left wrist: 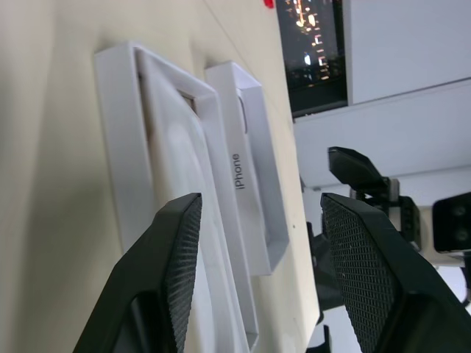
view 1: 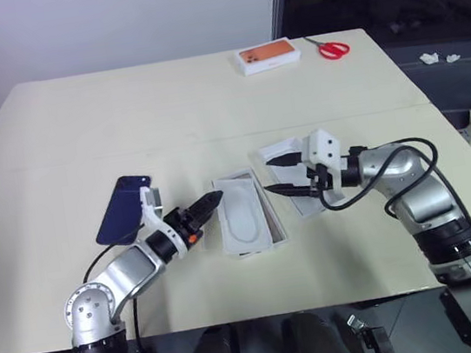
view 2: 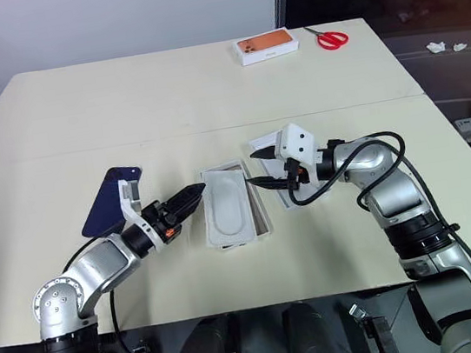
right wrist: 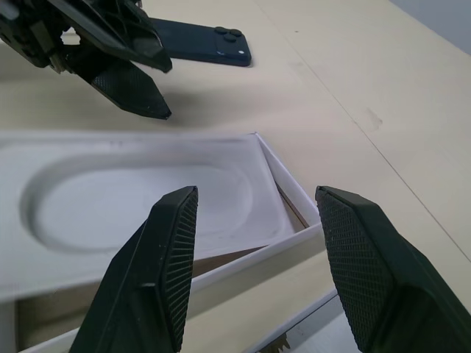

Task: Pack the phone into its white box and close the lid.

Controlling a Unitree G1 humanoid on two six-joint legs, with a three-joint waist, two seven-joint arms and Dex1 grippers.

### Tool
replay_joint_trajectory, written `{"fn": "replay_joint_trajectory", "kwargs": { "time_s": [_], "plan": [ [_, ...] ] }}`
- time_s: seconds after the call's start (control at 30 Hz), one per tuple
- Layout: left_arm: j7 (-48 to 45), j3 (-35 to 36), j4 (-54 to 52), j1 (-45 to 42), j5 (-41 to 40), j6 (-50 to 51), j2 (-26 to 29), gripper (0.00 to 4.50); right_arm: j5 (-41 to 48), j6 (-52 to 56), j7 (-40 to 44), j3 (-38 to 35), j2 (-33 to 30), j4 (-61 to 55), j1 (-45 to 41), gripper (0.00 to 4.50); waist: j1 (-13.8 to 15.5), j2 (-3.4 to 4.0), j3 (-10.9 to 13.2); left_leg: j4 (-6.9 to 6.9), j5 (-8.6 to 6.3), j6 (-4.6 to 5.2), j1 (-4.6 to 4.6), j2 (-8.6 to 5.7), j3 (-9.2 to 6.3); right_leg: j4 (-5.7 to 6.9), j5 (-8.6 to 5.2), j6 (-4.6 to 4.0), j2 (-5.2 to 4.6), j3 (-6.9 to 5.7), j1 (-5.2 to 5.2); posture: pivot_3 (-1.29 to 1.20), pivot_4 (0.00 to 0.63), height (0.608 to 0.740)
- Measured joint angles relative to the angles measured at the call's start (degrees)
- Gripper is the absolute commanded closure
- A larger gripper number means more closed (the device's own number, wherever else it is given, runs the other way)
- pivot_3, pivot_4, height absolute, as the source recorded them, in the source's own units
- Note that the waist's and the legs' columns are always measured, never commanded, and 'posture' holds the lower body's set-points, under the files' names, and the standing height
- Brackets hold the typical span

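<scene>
Packing not yet begun. Phone [view 1: 123,210] lies flat on the surface [view 1: 121,113], just left of the left tool [view 1: 208,202], held by nothing. Box [view 1: 249,212] sits between the two tools; a moulded white insert [right wrist: 132,202] lies askew in it, not yet seated. Lid [view 1: 293,177] lies just right of the box, under the right tool [view 1: 277,175].

Left tool: jaws parted, empty. Right tool: parted, empty.

Count: phone 1, box 1, lid 1, insert 1, orange-topped box [view 1: 269,56] 1, scissors [view 1: 330,47] 1.
</scene>
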Motion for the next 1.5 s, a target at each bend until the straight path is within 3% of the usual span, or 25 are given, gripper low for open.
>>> {"fn": "replay_joint_trajectory", "kwargs": {
  "time_s": [0.13, 0.23, 0.33, 0.43, 0.47, 0.73, 0.9, 1.17, 1.37, 1.5],
  "plan": [
    [-4.77, -1.21, -4.45, 1.51, 1.02, 1.15, 8.11, 1.66, 0.05, 0.50, -0.01, 0.00, 0.03, -0.05, 0.01, 1.85, -0.15, 0.01, 0.00, -0.06, -0.01, 0.01, 0.01, 0.02, 0.00, 0.00, -0.01, -0.01, 0.04, 0.01, -0.03, 0.00, 0.150, 0.740],
    [-14.62, -1.34, -7.82, 3.07, 9.30, 0.21, 17.59, 1.66, 0.26, 2.40, -0.14, 0.21, 0.35, -0.99, -0.05, 1.85, -0.22, 0.02, 0.01, -0.09, 0.00, 0.00, 0.01, 0.03, 0.01, -0.02, -0.02, -0.03, 0.09, 0.03, -0.04, 0.00, 0.150, 0.740],
    [-26.49, -0.65, -9.74, 5.36, 21.31, -5.67, 25.11, 1.60, 0.43, 4.74, -0.79, 0.63, 1.54, -2.63, -0.19, 2.73, -0.14, 0.06, 0.03, -0.15, -0.01, 0.02, 0.01, 0.03, 0.02, -0.06, -0.03, -0.05, 0.08, 0.03, -0.04, 0.00, 0.150, 0.740],
    [-37.89, 2.13, -9.55, 7.43, 28.01, -13.06, 26.71, 1.60, -0.21, 6.84, -2.34, 2.77, 3.11, -4.53, -0.46, 4.27, -0.08, 0.06, 0.03, -0.16, -0.01, 0.02, -0.01, 0.04, 0.02, -0.10, -0.03, -0.06, 0.03, 0.02, -0.06, 0.00, 0.150, 0.740],
    [-41.51, 3.34, -9.38, 7.81, 29.79, -15.54, 27.18, 1.60, -1.04, 7.65, -2.89, 3.89, 3.52, -4.92, -0.72, 4.45, -0.06, 0.06, 0.03, -0.16, -0.03, 0.04, -0.02, 0.05, 0.02, -0.10, -0.03, -0.06, 0.02, 0.02, -0.06, 0.00, 0.150, 0.740],
    [-52.91, 5.56, -6.57, 9.15, 41.04, -23.95, 29.46, 1.60, -10.44, 6.71, -5.69, 12.68, 4.51, -4.23, -2.25, 4.45, -0.07, 0.06, 0.04, -0.18, -0.14, 0.23, -0.04, 0.04, 0.01, -0.16, -0.03, -0.05, -0.03, 0.00, -0.07, 0.00, 0.150, 0.740],
    [-53.93, 5.26, -6.39, 9.69, 43.94, -25.09, 27.74, 1.60, -18.52, -0.75, -4.97, 19.33, 3.35, -0.49, -2.50, 4.45, -0.15, 0.06, 0.04, -0.19, -0.14, 0.23, -0.04, 0.04, 0.00, -0.15, -0.02, -0.04, -0.03, -0.01, -0.09, 0.00, 0.150, 0.740],
    [-54.03, 5.23, -6.48, 9.85, 46.32, -25.28, 26.11, 1.60, -26.72, -7.18, -9.23, 21.84, 7.32, 6.01, -6.42, 4.45, -0.32, 0.03, 0.03, -0.18, -0.13, 0.21, 0.00, 0.08, 0.00, -0.09, -0.02, -0.04, 0.01, -0.01, -0.08, 0.00, 0.150, 0.740],
    [-54.19, 5.36, -6.48, 9.83, 46.60, -25.31, 25.37, 1.60, -27.24, -7.60, -8.92, 21.36, 8.09, 6.64, -6.58, 4.45, -0.21, 0.03, 0.02, -0.18, -0.13, 0.21, 0.00, 0.08, 0.00, -0.09, -0.02, -0.04, 0.01, -0.02, -0.06, 0.00, 0.150, 0.740],
    [-55.57, 5.39, -6.36, 11.16, 46.79, -25.22, 25.82, 1.60, -21.67, -2.99, -5.79, 18.10, 8.73, 4.65, -4.26, 4.45, -0.20, 0.04, 0.04, -0.19, -0.13, 0.22, -0.01, 0.08, -0.01, -0.10, -0.02, -0.04, 0.01, -0.01, -0.08, 0.00, 0.150, 0.740]
  ]
}}
